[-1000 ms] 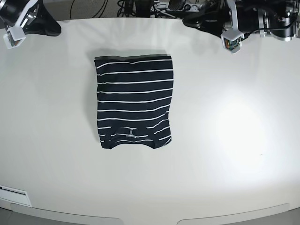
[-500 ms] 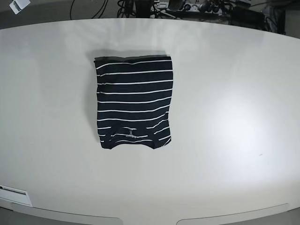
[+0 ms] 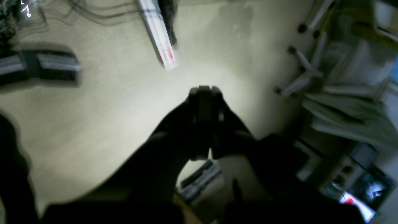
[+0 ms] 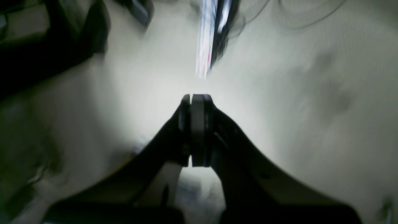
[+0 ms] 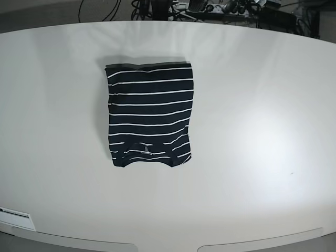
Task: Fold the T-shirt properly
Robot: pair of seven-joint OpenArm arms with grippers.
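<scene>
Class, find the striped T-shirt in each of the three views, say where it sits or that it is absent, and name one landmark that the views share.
Base: the T-shirt lies folded into a rectangle, left of centre on the white table.
Left wrist: not in it; only the shut left gripper over pale floor.
Right wrist: not in it; only the shut right gripper over pale floor.
Shared landmark: the two wrist views share a blurred white strip; the base view shares none.

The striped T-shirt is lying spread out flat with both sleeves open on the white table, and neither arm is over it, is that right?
Not quite. The base view shows the T-shirt folded into a compact rectangle, sleeves tucked away, not spread out. It does lie on the white table, and neither arm is over it.
</scene>
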